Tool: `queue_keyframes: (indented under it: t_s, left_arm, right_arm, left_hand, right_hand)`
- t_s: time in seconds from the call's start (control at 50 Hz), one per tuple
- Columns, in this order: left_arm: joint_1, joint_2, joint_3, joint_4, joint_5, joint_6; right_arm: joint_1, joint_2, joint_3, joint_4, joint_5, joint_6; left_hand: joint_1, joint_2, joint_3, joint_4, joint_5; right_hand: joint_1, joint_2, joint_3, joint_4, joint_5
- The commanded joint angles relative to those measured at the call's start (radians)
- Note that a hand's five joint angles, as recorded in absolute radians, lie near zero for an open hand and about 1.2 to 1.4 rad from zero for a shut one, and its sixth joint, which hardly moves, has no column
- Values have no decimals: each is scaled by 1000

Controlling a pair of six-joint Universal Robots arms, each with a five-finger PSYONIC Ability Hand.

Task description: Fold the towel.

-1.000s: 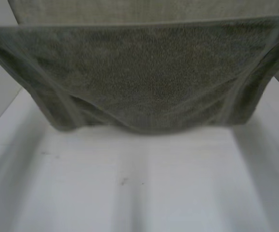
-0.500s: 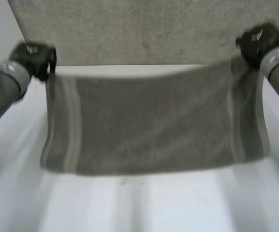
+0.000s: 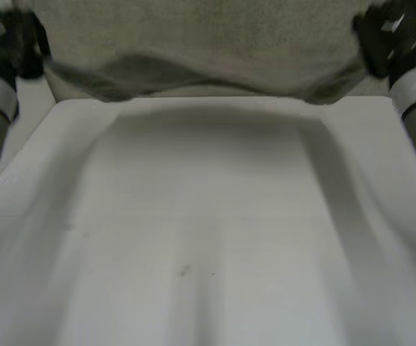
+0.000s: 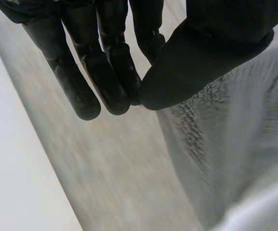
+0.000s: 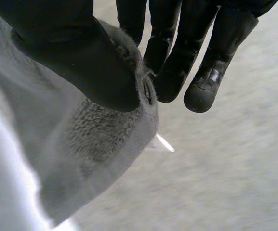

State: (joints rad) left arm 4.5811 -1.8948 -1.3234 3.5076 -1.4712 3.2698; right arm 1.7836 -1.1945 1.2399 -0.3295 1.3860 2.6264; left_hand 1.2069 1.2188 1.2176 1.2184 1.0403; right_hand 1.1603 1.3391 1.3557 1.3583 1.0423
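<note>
Grey-green terry is what you have at 12 o'clock in the head view: the towel (image 3: 215, 43) hangs in the air along the far edge of the white table (image 3: 193, 231), sagging a little in the middle.

Your left hand (image 3: 9, 43) sits at about 10 o'clock and your right hand (image 3: 384, 36) at about 2 o'clock, one at each end of the towel's upper edge. The right wrist view shows the right hand pinching a corner of the cloth between thumb and fingers. In the left wrist view the thumb is closed against the fingertips (image 4: 105, 91) with the cloth coming out from under it, so I judge that the left hand is clamped on the towel's edge as well.

As for progress, you have the towel picked up and spread between both hands, but I see no finished fold on the table. You have yet to lay the cloth down, double it over and square the edges.

You will find no brand, label or legible writing on the towel or the table.
</note>
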Motion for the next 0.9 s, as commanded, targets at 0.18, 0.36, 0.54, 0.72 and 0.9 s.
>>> queue_keyframes:
  t_s: [0.18, 0.36, 0.54, 0.72, 0.9]
  left_arm:
    - [32, -135, -410, 36, 98, 178]
    - [121, 129, -594, -33, 106, 364]
    - [216, 515, -700, -323, 123, 383]
    - [234, 603, -700, -368, 265, 375]
    - [139, 265, -551, -147, 247, 367]
  right_arm:
    - [-55, 240, 249, 15, -108, -173]
    - [-87, 7, 382, 187, -101, -281]
    - [-167, -241, 423, 721, -113, -359]
    - [-185, -298, 371, 718, -108, -388]
    - [-144, -16, 258, 498, -65, -257]
  left_hand:
    - [189, 177, 179, 178, 181]
    - [189, 177, 179, 178, 181]
    - [189, 177, 179, 178, 181]
    - [189, 177, 179, 178, 181]
    - [189, 177, 179, 178, 181]
  right_hand:
    - [236, 57, 41, 38, 179]
    - [236, 57, 41, 38, 179]
    - [236, 57, 41, 38, 179]
    - [236, 57, 41, 38, 179]
    - [236, 57, 41, 38, 179]
